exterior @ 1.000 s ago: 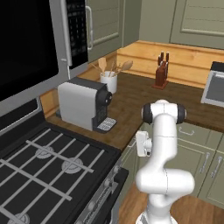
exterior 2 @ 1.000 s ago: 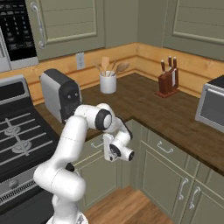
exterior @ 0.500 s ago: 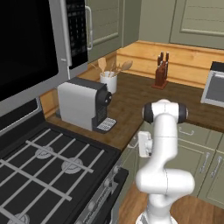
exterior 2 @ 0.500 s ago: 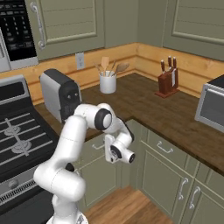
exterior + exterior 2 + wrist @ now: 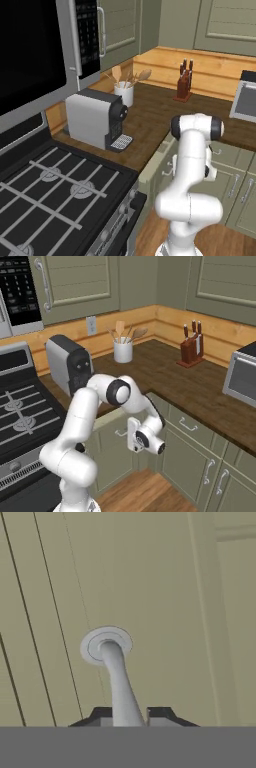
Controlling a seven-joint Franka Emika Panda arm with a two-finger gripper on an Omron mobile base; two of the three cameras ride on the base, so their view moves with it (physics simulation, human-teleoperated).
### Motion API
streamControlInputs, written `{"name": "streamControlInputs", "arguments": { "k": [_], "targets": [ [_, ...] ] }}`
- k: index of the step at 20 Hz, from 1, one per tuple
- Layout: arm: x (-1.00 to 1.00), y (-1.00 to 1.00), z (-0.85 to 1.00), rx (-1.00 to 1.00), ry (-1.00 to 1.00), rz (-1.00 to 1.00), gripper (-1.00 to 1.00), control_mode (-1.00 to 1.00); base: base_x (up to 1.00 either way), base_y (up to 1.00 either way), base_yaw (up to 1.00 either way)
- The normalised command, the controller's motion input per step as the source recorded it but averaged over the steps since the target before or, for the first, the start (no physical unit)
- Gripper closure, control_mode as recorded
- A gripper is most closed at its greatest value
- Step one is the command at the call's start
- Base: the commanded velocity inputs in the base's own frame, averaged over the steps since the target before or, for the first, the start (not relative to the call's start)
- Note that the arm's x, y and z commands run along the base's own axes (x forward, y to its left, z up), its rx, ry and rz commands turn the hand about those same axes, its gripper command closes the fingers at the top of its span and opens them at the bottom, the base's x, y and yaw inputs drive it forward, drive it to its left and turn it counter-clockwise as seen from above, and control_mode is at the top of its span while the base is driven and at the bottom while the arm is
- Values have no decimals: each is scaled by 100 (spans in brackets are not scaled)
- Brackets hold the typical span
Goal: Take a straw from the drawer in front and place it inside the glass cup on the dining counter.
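- Pincer (image 5: 126, 717) closed narrow around the silver handle (image 5: 116, 677) of the drawer (image 5: 165, 587), fingertips at 6 o'clock in the hand view.
- In the right base view, the pincer (image 5: 131, 434) sits under the desk (image 5: 165, 373) edge, at 6 o'clock from the utensil pot (image 5: 122, 349).

Home kitchen: gas stove (image 5: 60, 185), coffee machine (image 5: 97, 120), knife block (image 5: 191, 348), green cabinets (image 5: 200, 456), wood worktop (image 5: 170, 376).

Even, soft, rendered light with no clear source; shadows are faint. All 3 views look slightly coarse and low in detail. The hand view is flat, pale and softest, with no glare.
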Motion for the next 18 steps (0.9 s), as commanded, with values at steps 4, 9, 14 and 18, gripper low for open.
{"name": "streamControlInputs", "arguments": {
  "k": [4,9,14,18],
  "targets": [
    [-92,-48,5,5,-4,0,100,-100,0,0,0],
    [-80,-43,13,3,0,0,100,-100,0,0,0],
    [-71,-46,22,2,-4,0,100,-100,0,0,0],
    [-23,-13,4,0,-1,-1,-100,-100,0,0,0]
  ]
}}
